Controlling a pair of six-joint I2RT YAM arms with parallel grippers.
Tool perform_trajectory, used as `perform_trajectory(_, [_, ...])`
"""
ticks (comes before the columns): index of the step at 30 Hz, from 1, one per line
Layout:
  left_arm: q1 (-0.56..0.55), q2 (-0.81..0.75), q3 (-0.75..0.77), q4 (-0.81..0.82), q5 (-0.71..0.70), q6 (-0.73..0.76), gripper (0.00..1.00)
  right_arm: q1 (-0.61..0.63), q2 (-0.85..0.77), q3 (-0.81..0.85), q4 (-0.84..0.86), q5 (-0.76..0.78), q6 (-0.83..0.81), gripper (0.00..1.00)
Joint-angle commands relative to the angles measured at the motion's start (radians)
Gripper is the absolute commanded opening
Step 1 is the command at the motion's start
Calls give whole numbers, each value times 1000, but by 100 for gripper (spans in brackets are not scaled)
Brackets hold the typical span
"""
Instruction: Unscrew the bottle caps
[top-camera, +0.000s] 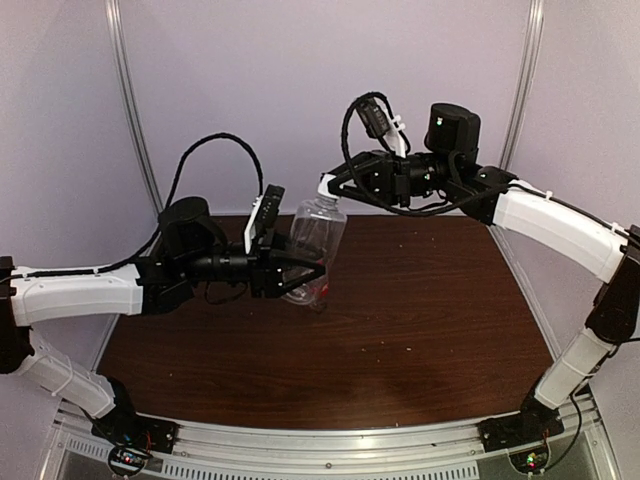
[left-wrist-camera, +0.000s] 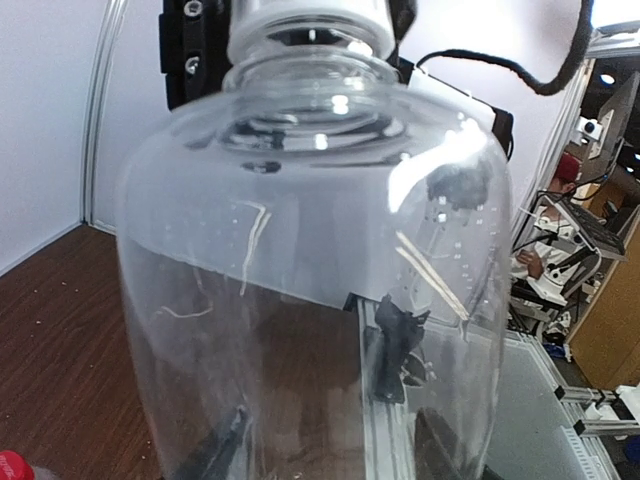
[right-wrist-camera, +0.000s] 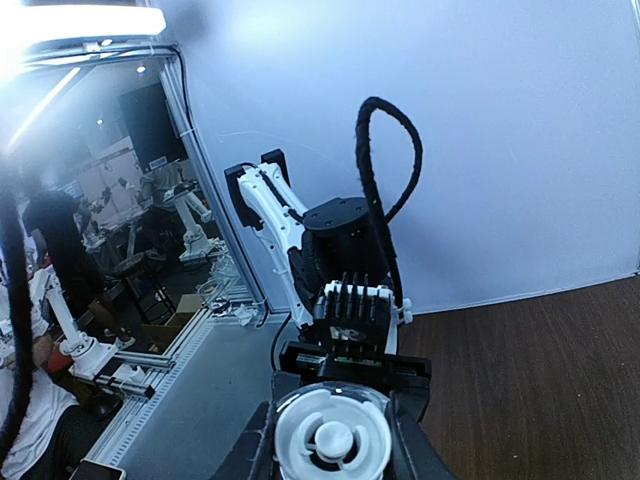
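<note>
My left gripper is shut on the tall, clear, unlabelled bottle and holds it tilted in the air above the table. In the left wrist view the bottle fills the frame, with my dark fingers showing through its wall. My right gripper is shut on the white cap at the bottle's neck. The right wrist view shows the cap end-on between the two fingers. A red cap shows at the bottom left corner of the left wrist view. The shorter bottle also shows in the top external view, behind the tall bottle's base.
The dark wooden table lies below both arms. White walls and metal posts close off the back. An aluminium rail runs along the near edge between the arm bases.
</note>
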Motion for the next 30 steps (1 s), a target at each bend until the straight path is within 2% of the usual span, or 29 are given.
perform_trajectory(1, [-16, -31, 0, 159, 129, -22, 48, -13, 26, 5, 27, -105, -13, 30])
perform_trajectory(7, [-16, -20, 22, 72, 14, 23, 47, -31, 0, 22, -75, 53, 2, 55])
perform_trajectory(11, [-15, -4, 53, -14, -73, 54, 47, -31, -35, 12, -96, 146, 41, 86])
perform_trajectory(13, [-16, 1, 63, -44, -121, 63, 47, -32, -56, 2, -104, 195, 63, 93])
perform_trajectory(18, [-15, 10, 83, -97, -215, 79, 47, -26, -102, -3, -144, 319, 99, 100])
perform_trajectory(27, [-16, 37, 132, -195, -343, 94, 47, 12, -129, 18, -220, 645, 200, 99])
perform_trajectory(30, [-15, 40, 140, -207, -378, 94, 47, 36, -111, 56, -292, 746, 202, 99])
